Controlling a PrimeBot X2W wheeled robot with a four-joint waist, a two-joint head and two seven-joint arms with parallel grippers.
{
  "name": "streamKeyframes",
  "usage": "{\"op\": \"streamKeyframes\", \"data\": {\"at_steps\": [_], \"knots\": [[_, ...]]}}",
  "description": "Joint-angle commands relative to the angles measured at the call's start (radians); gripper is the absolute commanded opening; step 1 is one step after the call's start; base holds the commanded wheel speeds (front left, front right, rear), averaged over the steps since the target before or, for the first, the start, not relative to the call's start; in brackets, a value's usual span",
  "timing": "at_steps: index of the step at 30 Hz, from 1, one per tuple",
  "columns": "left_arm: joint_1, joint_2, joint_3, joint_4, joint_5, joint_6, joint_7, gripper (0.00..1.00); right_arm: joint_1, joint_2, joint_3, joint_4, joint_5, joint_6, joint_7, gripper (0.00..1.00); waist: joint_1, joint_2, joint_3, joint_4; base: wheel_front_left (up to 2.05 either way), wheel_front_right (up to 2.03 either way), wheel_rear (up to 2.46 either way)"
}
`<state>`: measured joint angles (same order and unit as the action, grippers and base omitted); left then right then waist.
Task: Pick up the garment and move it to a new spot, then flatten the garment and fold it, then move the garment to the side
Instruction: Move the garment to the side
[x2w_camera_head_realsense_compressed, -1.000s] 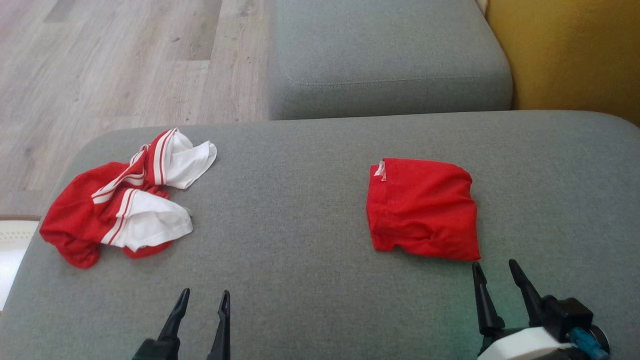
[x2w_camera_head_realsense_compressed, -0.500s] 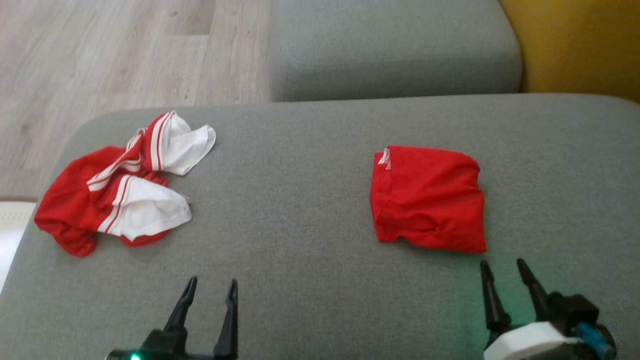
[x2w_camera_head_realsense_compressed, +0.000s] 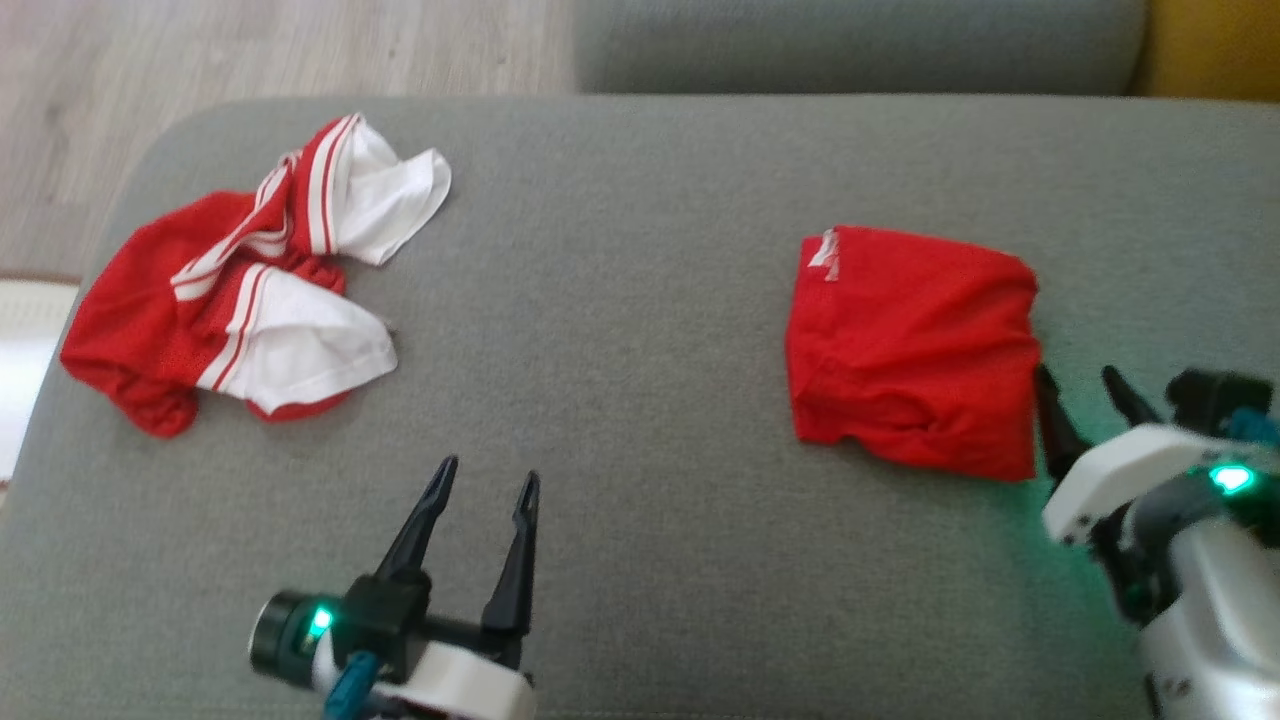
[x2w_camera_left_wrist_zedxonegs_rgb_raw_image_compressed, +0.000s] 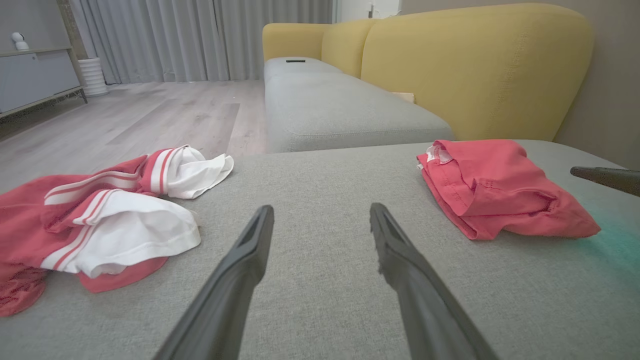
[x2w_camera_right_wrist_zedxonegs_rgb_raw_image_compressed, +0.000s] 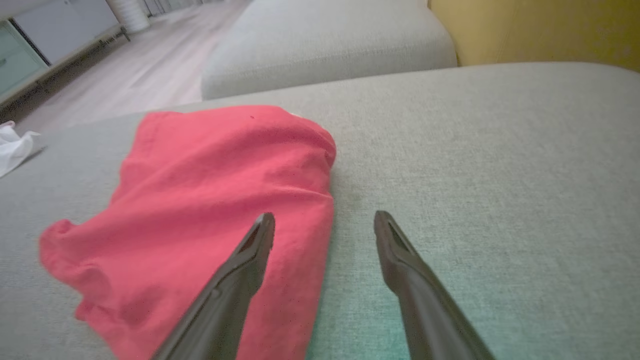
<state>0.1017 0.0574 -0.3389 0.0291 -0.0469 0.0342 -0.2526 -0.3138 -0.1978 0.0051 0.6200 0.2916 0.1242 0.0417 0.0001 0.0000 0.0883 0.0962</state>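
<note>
Jaws stand apart and empty on the left gripper (x2w_camera_head_realsense_compressed: 490, 468) and right gripper (x2w_camera_head_realsense_compressed: 1075, 372), the latter just beside the folded red garment (x2w_camera_head_realsense_compressed: 910, 350) on the grey cushion (x2w_camera_head_realsense_compressed: 640, 250); it should probably pinch every layer at that edge.

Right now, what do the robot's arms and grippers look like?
The left gripper and right gripper each have two long, tapering black fingers on a black body, a white wrist shell, a green light and a teal cable stub.
</note>
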Motion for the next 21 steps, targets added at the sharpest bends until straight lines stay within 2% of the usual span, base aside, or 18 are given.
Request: {"op": "streamKeyframes", "data": {"at_steps": [1,6,11,12,13,14,21], "knots": [[-0.047,-0.007,0.023,-0.03,-0.003,0.0,-0.009,1.0,-0.036,-0.022,0.02,-0.019,0.01,0.007,0.01,1.0,-0.0001,0.0,0.022,0.016,0.0,0.0,0.0],[-0.085,-0.007,-0.01,-0.023,-0.017,0.003,-0.009,1.0,-0.09,-0.071,0.045,0.035,0.085,0.007,0.115,1.0,-0.0001,0.0,0.064,0.039,0.0,0.0,0.0],[-0.112,-0.007,-0.03,-0.018,-0.024,0.006,-0.009,1.0,-0.1,-0.087,0.105,0.064,0.168,0.007,0.175,1.0,-0.0001,0.0,0.1,0.052,0.0,0.0,0.0],[-0.118,-0.007,-0.032,-0.018,-0.025,0.007,-0.009,1.0,-0.098,-0.09,0.12,0.061,0.184,0.007,0.182,0.61,-0.0001,0.0,0.106,0.053,0.0,0.0,0.0],[-0.123,-0.007,-0.034,-0.018,-0.026,0.009,-0.009,1.0,-0.097,-0.096,0.132,0.055,0.198,0.007,0.183,0.18,-0.0001,0.0,0.112,0.053,0.0,0.0,0.0],[-0.128,-0.007,-0.036,-0.019,-0.028,0.01,-0.009,1.0,-0.094,-0.104,0.142,0.048,0.209,0.007,0.182,0.0,-0.0001,0.0,0.119,0.052,0.0,0.0,0.0],[-0.183,-0.007,-0.057,-0.056,-0.033,0.009,-0.009,1.0,-0.097,-0.223,0.144,-0.031,0.183,0.007,0.133,0.0,-0.0001,0.0,0.2,0.002,0.0,0.0,0.0]]}}
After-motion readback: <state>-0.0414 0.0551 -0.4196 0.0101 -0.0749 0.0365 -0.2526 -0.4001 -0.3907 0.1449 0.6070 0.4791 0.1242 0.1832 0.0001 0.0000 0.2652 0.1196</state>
